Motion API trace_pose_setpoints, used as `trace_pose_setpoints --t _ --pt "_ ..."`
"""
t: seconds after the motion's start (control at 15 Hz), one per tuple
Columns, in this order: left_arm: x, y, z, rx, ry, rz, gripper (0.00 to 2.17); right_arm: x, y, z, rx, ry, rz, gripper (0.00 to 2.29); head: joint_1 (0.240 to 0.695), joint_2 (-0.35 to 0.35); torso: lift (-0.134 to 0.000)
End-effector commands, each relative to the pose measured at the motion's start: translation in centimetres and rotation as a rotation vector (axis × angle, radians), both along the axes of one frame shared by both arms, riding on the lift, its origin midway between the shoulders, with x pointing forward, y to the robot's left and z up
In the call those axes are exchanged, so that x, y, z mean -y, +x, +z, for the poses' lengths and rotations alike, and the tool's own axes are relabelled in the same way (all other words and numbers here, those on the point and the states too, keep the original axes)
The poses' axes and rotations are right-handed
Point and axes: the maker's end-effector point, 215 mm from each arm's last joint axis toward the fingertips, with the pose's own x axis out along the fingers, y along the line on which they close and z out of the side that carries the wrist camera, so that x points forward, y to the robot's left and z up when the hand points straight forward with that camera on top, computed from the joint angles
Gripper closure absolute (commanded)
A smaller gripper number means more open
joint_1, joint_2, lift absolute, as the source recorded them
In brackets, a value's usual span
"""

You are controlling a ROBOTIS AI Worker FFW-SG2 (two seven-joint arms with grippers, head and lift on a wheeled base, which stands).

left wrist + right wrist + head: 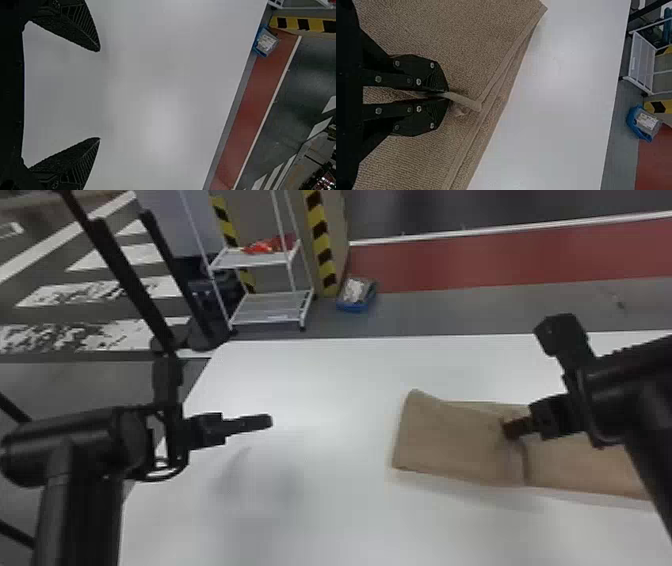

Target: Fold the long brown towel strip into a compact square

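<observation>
Grey floor (470, 310) is crossed beyond the work by a red strip (500, 265) from 12 to 2 o'clock, and is painted with white markings (150, 255) toward 10 o'clock. Most of the foreground is taken up by a white table (325, 385), bounded by a straight far edge at 12 o'clock and a slanting side edge at 9. Open room is offered between the two arms and along the near side. Past the far edge, at 11 o'clock, a white wire rack (270, 307) is set beside a striped post (322, 245). The brown towel strip (450, 440) is laid flat from the table's middle toward 3 o'clock, with layers stacked at its 9 o'clock end; its 3 o'clock stretch is partly covered by the right arm (630, 405). A fold of it is pinched between the fingers of the right gripper (512, 429). At 9 o'clock, the left gripper (270, 421) is held above bare table, its fingers spread wide. A blue tub (356, 309) is seen on the floor near the post.
</observation>
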Motion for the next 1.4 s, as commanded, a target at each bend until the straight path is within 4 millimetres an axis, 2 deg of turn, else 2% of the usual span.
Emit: trace_pose_setpoints --t 0.0,0.13,0.2,0.27,0.33,0.53,0.6,0.67,0.8,0.87,1.07,1.2,1.27,1.33 --pt "-0.4 0.0 0.3 0.006 0.001 0.006 0.08 -1.2 0.1 0.9 0.015 0.033 0.014 1.03 0.695 0.266 -0.125" --pt "-0.6 0.1 0.5 0.01 0.001 0.008 0.08 -1.7 1.1 3.9 0.07 0.096 0.012 1.03 0.695 0.275 -0.125" --pt "-0.8 0.0 0.6 0.012 -0.001 0.011 0.08 -1.7 1.0 5.8 0.081 0.149 -0.006 1.03 0.695 0.278 -0.125" --pt "-0.7 0.0 0.7 0.014 -0.008 0.008 0.08 -1.1 0.6 6.9 0.08 0.175 -0.038 1.03 0.695 0.28 -0.125" --pt "-0.9 0.0 0.7 0.013 -0.008 0.01 0.08 -0.2 0.2 7.0 0.078 0.185 -0.064 1.03 0.695 0.283 -0.125" --pt "-0.6 -0.1 0.5 0.01 -0.007 0.005 0.08 0.4 -1.5 2.8 0.019 0.164 -0.072 1.03 0.695 0.273 -0.125" --pt "-0.6 -0.3 0.4 0.007 -0.009 0.004 0.08 0.7 -1.3 2.8 0.027 0.168 -0.077 1.03 0.695 0.271 -0.125" --pt "-0.7 -0.4 0.3 0.005 -0.008 0.006 0.08 1.3 -1.0 3.6 0.035 0.188 -0.098 1.03 0.695 0.271 -0.125" --pt "-1.2 -0.6 0.1 0.002 -0.002 0.01 0.08 3.3 -0.3 8.7 0.091 0.277 -0.17 1.03 0.695 0.266 -0.125" --pt "-1.3 -0.6 0.1 -0.001 -0.001 0.01 0.08 3.9 -0.2 9.7 0.114 0.301 -0.183 1.03 0.695 0.26 -0.125" --pt "-1.1 -0.9 -0.2 -0.004 -0.004 0.009 0.08 3.8 -1.9 5.8 0.055 0.279 -0.181 1.03 0.695 0.243 -0.125" --pt "-0.9 -0.9 -0.2 -0.005 -0.005 0.007 0.08 4.2 -2.2 4.9 0.048 0.275 -0.189 1.03 0.695 0.242 -0.125" --pt "-1.0 -0.8 -0.2 -0.003 -0.005 0.008 0.08 4.7 -2.2 5.9 0.055 0.292 -0.208 1.03 0.695 0.242 -0.125" --pt "-1.0 -0.9 -0.3 -0.004 -0.007 0.009 0.08 6.1 -1.3 8.8 0.108 0.327 -0.241 1.03 0.695 0.241 -0.125"
